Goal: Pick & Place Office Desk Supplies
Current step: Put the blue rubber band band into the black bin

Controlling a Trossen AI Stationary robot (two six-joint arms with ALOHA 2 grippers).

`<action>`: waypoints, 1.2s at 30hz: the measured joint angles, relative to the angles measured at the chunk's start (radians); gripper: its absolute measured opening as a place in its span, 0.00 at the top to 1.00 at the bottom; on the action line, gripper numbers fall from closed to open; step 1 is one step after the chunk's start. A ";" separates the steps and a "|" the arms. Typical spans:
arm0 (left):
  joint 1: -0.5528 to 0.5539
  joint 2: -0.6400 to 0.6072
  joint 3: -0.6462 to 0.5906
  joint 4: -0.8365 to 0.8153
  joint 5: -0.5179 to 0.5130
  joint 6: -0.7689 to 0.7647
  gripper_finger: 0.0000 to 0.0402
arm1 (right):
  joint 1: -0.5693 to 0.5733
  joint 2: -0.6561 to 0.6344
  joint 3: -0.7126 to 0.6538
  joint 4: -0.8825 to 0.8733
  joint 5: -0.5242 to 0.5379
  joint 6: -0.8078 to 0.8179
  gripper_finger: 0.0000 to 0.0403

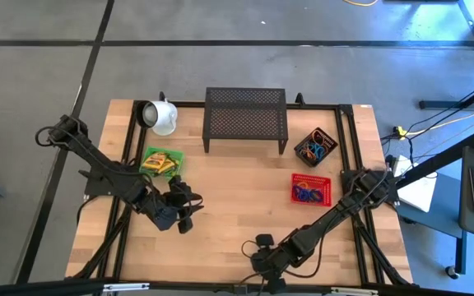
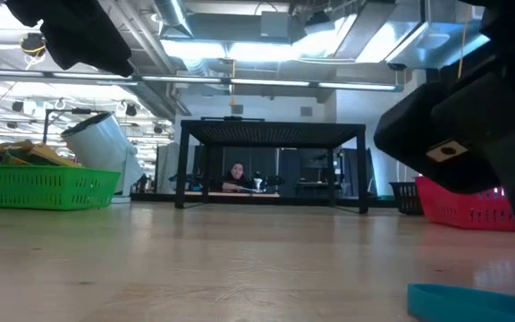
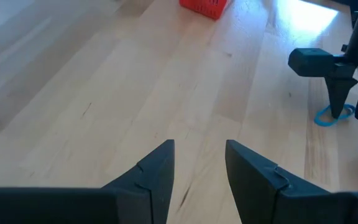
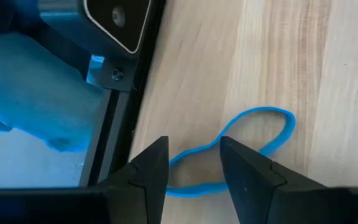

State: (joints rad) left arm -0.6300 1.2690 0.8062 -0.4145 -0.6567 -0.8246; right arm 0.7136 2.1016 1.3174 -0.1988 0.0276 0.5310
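Note:
A blue rubber-band loop (image 4: 253,140) lies flat on the wood at the table's near edge, by the black frame rail; it also shows in the left wrist view (image 3: 334,116) and the low view (image 2: 472,300). My right gripper (image 4: 194,168) (image 1: 262,253) points down over it, open, with one finger on either side of a strand of the loop. My left gripper (image 3: 199,162) (image 1: 183,210) hovers open over bare wood at the table's left middle. Yellow-and-green crayon boxes sit in a green basket (image 1: 161,162). My right gripper comes at the blue loop from above, its fingers (image 3: 339,99) reaching down to the strand (image 4: 194,150) that runs across the gap between them. I cannot tell whether they touch the band, which lies slack on the table.
A red basket (image 1: 311,189) holding blue bands and a black bin (image 1: 315,148) with mixed bands stand on the right. The white mug (image 1: 160,115) stands tilted at the far left, beside the black mesh rack (image 1: 245,119). A person (image 2: 235,176) sits far behind.

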 joint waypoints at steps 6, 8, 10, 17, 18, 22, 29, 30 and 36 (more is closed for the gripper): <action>0.000 0.000 0.000 0.000 -0.006 0.000 0.66 | 0.001 0.002 0.000 0.003 0.032 0.004 0.63; 0.000 0.000 0.000 0.000 -0.008 0.000 0.66 | 0.002 0.004 0.000 0.003 0.056 0.004 0.63; 0.000 0.000 0.000 0.000 -0.008 0.000 0.66 | 0.002 0.004 0.000 0.002 0.056 0.004 0.63; 0.000 0.000 0.000 0.000 -0.008 0.000 0.66 | 0.002 0.005 0.001 -0.042 0.146 0.000 0.74; 0.000 0.000 0.000 -0.001 -0.008 0.001 0.66 | 0.002 0.005 0.001 -0.051 0.165 0.000 0.77; 0.000 0.000 0.000 -0.001 -0.008 0.001 0.66 | 0.002 0.005 0.001 -0.063 0.214 0.000 0.86; 0.000 0.000 0.000 -0.008 -0.009 0.001 0.66 | 0.001 0.005 0.000 -0.070 0.227 0.006 0.98; 0.000 0.000 0.000 -0.008 -0.009 0.001 0.66 | 0.001 0.005 -0.001 -0.067 0.226 0.008 0.98; 0.000 0.000 0.000 -0.008 -0.009 0.001 0.66 | 0.001 0.004 -0.003 -0.050 0.230 0.008 0.99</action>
State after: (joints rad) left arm -0.6296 1.2686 0.8062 -0.4225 -0.6655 -0.8238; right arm 0.7141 2.1052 1.3148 -0.2488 0.2573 0.5392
